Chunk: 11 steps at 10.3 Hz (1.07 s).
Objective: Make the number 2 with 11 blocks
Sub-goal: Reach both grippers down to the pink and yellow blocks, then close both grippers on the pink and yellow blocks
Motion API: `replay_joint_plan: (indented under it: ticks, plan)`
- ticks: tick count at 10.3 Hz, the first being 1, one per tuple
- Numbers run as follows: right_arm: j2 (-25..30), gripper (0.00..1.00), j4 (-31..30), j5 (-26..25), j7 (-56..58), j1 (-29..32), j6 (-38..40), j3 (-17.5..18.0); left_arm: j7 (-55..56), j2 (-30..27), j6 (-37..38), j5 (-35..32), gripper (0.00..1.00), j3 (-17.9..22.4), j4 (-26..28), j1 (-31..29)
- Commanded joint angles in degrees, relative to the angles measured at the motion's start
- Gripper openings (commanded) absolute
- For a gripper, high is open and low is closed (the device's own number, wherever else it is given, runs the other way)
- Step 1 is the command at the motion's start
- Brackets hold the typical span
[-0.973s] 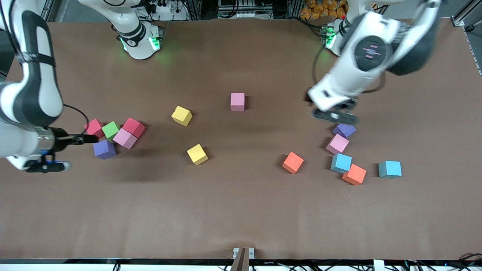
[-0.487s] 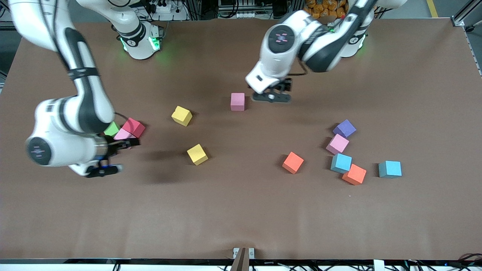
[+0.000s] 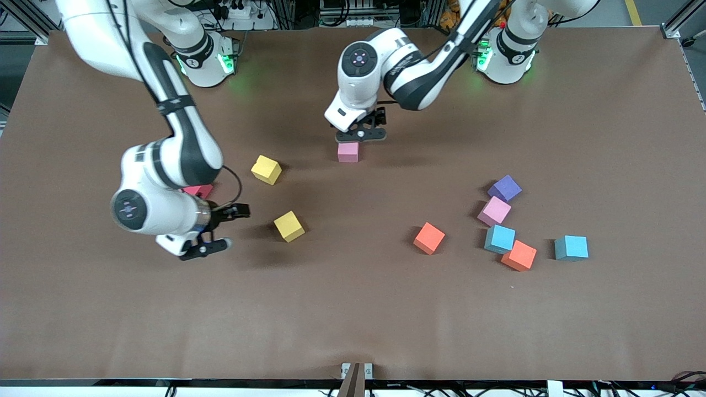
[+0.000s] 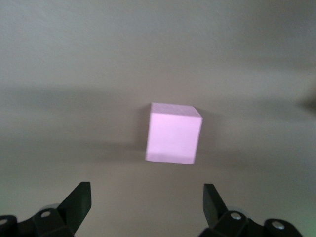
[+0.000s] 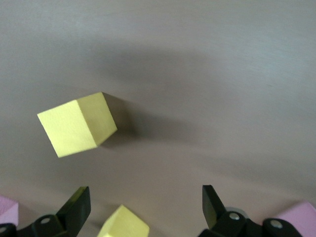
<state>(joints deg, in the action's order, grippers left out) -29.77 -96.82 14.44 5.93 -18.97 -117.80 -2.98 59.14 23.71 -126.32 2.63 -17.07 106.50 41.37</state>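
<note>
No digit stands yet; the small matte foam cubes lie scattered on the brown table (image 3: 353,309). A pink foam cube (image 3: 348,153) sits alone mid-table, farther from the front camera than most others, with the left gripper (image 3: 361,134) hovering over it, fingers spread wide; the left wrist view shows the same cube (image 4: 174,133) lying flat between the two open fingertips (image 4: 79,202).

Toward the right arm's end lie two yellow foam cubes, one (image 3: 266,169) farther from the camera and one (image 3: 289,226) nearer. The right gripper (image 3: 218,229) hangs just beside the nearer one, fingers parted and empty. A red foam cube (image 3: 197,191) peeks out under that arm.

Toward the left arm's end cluster a purple cube (image 3: 504,188), a pink cube (image 3: 494,211), a light blue cube (image 3: 500,239) and an orange cube (image 3: 519,256), with another orange cube (image 3: 429,238) and another light blue cube (image 3: 571,247) set apart.
</note>
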Motion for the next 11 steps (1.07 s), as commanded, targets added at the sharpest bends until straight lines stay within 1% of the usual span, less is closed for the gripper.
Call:
replay_joint_plan:
  ticks: [1,2,3,6,7,11]
  plan:
    - [-0.46,1.0,-3.63,3.9,0.13,-3.77,-7.77,-0.45,0.54,2.82,-2.52,-0.08,1.0,0.99,-1.73,2.22]
    - [-1.16,1.0,-3.73,6.71,0.13,-5.62,-10.24,-0.54,0.45,4.4,-2.88,-0.6,1.0,0.99,-3.04,2.66]
    - [-2.04,1.0,-3.73,7.7,0.04,-6.68,-12.0,-0.54,0.54,5.54,-2.97,-1.39,1.0,0.99,-3.66,2.92]
    - [-5.2,1.0,-3.82,9.02,-0.22,-9.06,-18.59,-0.45,0.36,7.92,-4.1,-4.29,1.0,0.99,-4.37,2.92]
    - [-5.91,1.0,-3.9,9.03,-0.22,-9.76,-20.18,-0.45,0.36,9.14,-4.46,-4.73,1.0,0.99,-5.94,2.84]
    - [-7.05,1.0,-4.78,9.03,-0.13,-10.91,-23.79,-0.54,0.36,11.0,-5.34,-6.4,1.0,0.99,-6.39,2.84]
